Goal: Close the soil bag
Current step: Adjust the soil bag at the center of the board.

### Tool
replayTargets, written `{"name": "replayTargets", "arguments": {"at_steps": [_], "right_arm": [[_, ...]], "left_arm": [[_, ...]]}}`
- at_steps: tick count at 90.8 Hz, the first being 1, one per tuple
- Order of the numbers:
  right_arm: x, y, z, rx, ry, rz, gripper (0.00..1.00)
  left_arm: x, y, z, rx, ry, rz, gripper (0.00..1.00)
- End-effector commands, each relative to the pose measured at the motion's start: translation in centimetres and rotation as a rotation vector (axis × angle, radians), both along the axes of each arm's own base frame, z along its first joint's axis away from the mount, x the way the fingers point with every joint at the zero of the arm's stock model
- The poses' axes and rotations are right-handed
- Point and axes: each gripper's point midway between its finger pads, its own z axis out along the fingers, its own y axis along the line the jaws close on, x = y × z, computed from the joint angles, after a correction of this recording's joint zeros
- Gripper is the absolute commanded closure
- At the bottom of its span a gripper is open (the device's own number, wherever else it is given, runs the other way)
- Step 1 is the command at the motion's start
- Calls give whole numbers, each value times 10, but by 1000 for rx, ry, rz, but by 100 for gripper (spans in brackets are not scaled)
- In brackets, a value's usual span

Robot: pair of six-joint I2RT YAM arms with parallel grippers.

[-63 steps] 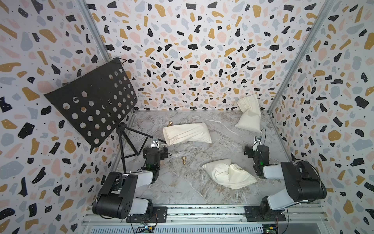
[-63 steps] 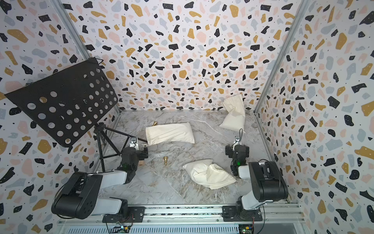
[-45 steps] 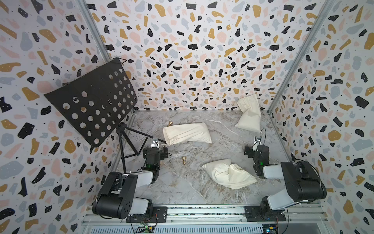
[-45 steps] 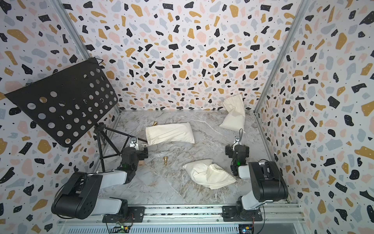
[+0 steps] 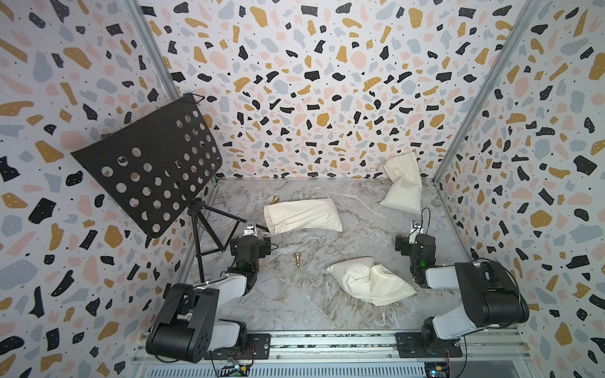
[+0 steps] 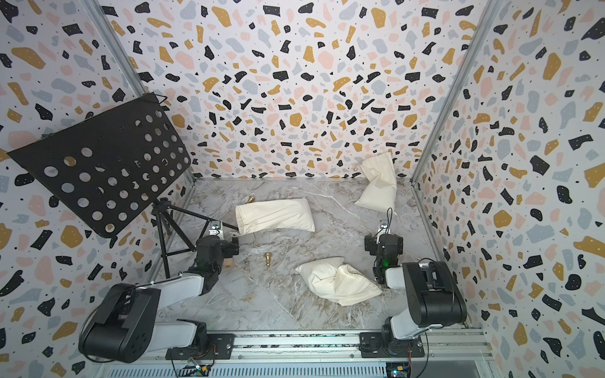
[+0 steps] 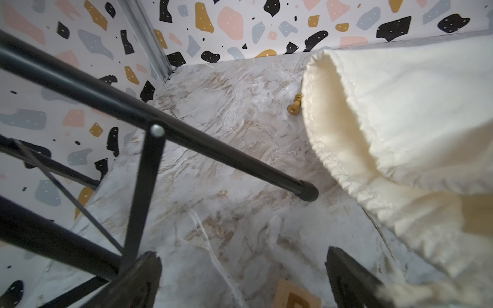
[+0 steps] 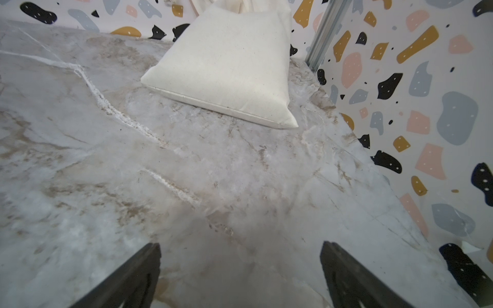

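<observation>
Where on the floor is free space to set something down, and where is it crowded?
Free: the near strip before the crumpled bag; the far middle between the lying bag and the corner bag. Crowded: around the stand legs and the left gripper.

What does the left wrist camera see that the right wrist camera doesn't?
Only the left wrist view: the open bag lying with its mouth gaping, a black stand leg, and a small gold peg beside the bag. Only the right wrist view: a second bag near the corner, its mouth out of frame. Both: marble floor, speckled wall, and open, empty jaws, the left gripper there, the right gripper here.
</observation>
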Motion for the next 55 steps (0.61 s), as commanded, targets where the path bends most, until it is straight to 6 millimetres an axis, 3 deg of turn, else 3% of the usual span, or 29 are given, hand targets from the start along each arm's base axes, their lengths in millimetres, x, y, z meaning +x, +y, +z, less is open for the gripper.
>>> {"name": "replayTargets", "arguments": {"at_steps": [1,10,18,32,42,55], "right_arm": [[-1,1,27,4,-29,-4,0],[-14,7,49,40,-25,-13,0],[-22,26,71,78,-31,39,0],[-29,65,100,91,-51,155,0],[-31,99,108,113,-52,257,0],[-31,141,113,118,-38,386,0]], "left_arm": [[-7,17,42,-11,-56,109,0],[-25,23,70,-104,-158,156,0],[-36,20,87,-254,-194,192,0],[-25,-28,111,-621,-167,49,0],[-14,-45,111,-703,-127,-2,0],[4,-56,85,-695,-23,-13,0]]}}
